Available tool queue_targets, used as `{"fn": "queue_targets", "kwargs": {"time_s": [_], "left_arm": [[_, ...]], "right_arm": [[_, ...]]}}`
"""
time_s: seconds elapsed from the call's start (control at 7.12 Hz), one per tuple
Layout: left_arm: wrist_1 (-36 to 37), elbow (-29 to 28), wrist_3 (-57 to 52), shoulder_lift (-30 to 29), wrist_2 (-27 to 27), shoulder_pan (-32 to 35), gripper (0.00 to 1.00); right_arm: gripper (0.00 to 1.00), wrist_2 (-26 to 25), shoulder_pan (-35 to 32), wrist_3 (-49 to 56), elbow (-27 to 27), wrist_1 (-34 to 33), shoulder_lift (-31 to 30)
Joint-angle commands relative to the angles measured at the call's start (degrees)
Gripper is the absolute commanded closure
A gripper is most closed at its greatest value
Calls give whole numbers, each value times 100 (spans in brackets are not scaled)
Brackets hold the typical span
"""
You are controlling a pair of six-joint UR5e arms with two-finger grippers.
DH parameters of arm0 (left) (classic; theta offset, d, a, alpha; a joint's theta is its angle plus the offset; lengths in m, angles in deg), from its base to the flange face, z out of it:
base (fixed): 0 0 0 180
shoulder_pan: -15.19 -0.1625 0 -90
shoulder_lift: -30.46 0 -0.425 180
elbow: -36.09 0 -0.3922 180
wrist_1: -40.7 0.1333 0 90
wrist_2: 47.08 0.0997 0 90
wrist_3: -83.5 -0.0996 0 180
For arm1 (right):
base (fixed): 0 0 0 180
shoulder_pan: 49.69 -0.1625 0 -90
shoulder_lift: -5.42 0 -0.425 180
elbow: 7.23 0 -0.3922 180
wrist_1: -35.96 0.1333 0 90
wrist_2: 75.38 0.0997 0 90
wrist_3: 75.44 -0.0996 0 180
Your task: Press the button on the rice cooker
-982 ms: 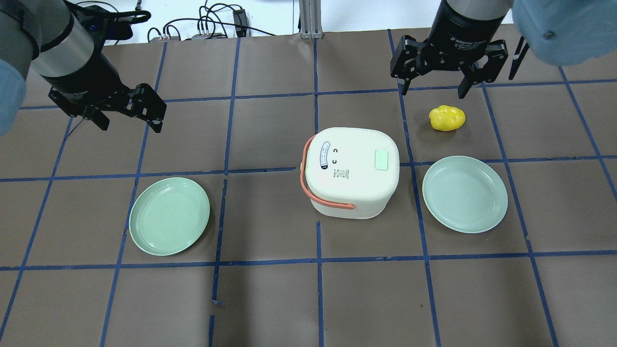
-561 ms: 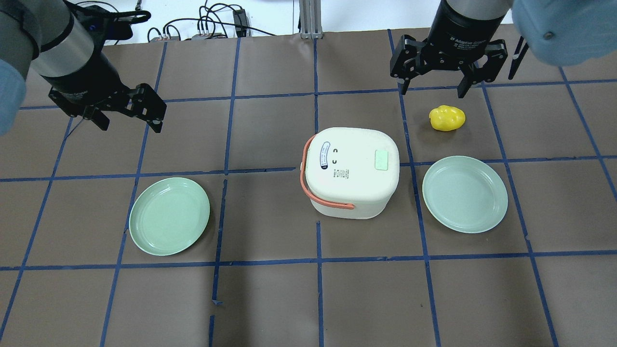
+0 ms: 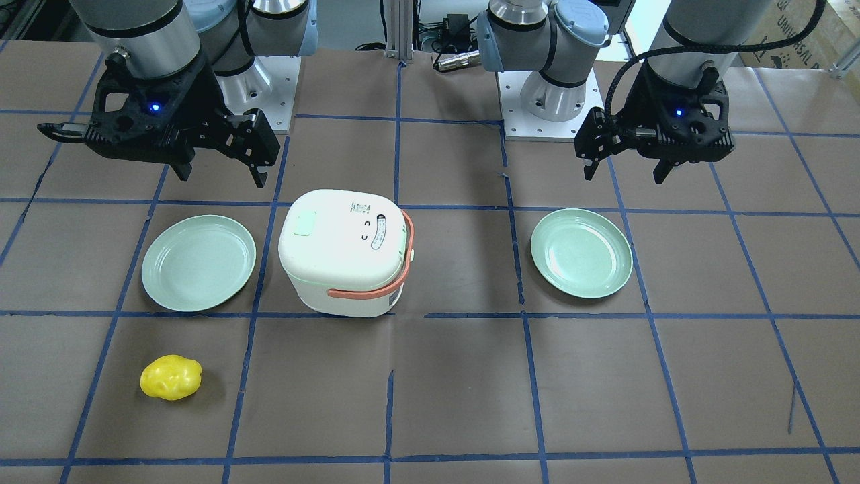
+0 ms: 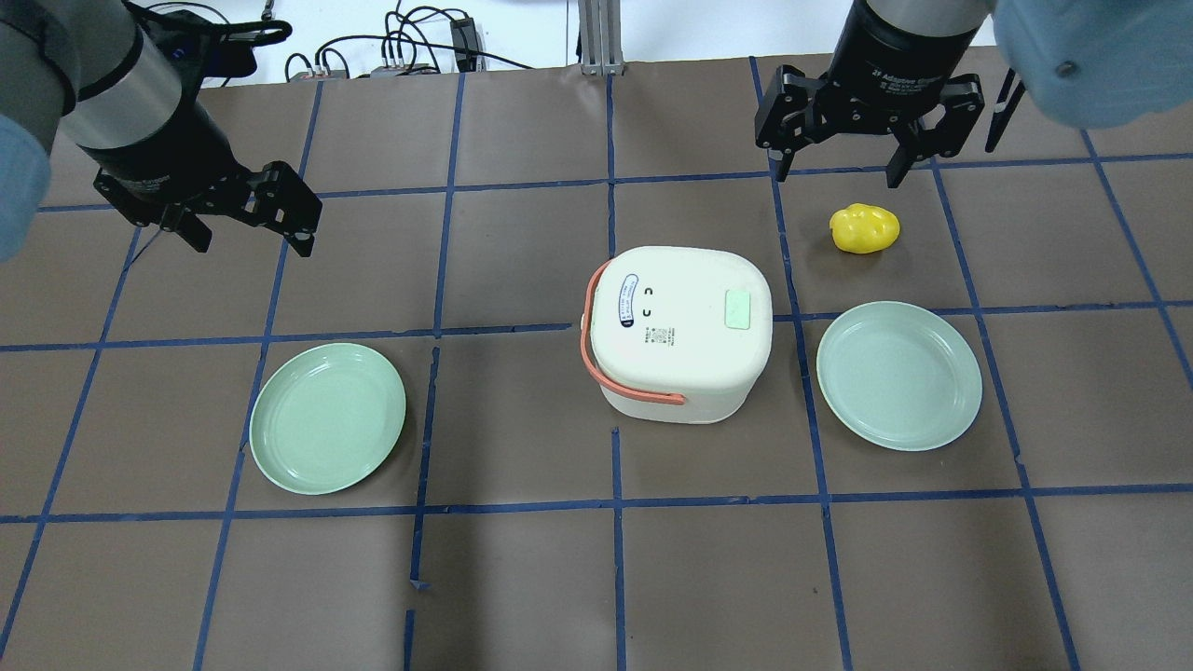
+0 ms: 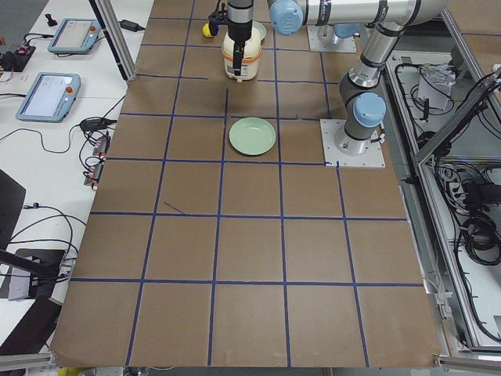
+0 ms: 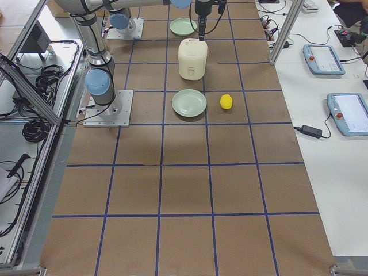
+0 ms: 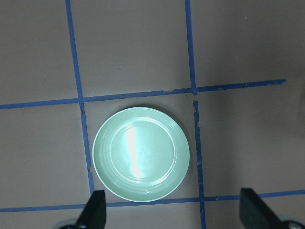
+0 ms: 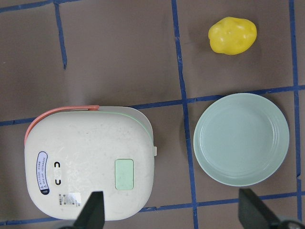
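Cream-white plastic rice cooker (image 4: 680, 334) with a coral handle stood near the middle of the brown table (image 4: 522, 578) gridded in blue tape, lid down. Its pale green rectangular button (image 4: 737, 308) sat on the lid toward the robot's right, nothing touching it. The right gripper (image 4: 836, 175) hovered beyond the cooker, near a lumpy yellow potato-shaped object (image 4: 865, 228), jaws spread wide, empty. The left gripper (image 4: 252, 244) hung well off to the left, jaws also wide, empty. One pale green round plate (image 4: 899, 375) lay just beside the cooker's right; a second green plate (image 4: 326, 417) lay apart on its left.
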Motion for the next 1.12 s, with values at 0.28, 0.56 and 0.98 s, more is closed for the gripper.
{"fn": "queue_targets", "kwargs": {"time_s": [0.28, 0.56, 0.98], "left_arm": [[0, 0, 0, 0, 0, 0, 0], [0, 0, 0, 0, 0, 0, 0], [0, 0, 0, 0, 0, 0, 0]], "right_arm": [[0, 3, -16, 0, 25, -4, -51], [0, 20, -24, -43, -1, 5, -42], [1, 38, -182, -334, -368, -47, -103]]}}
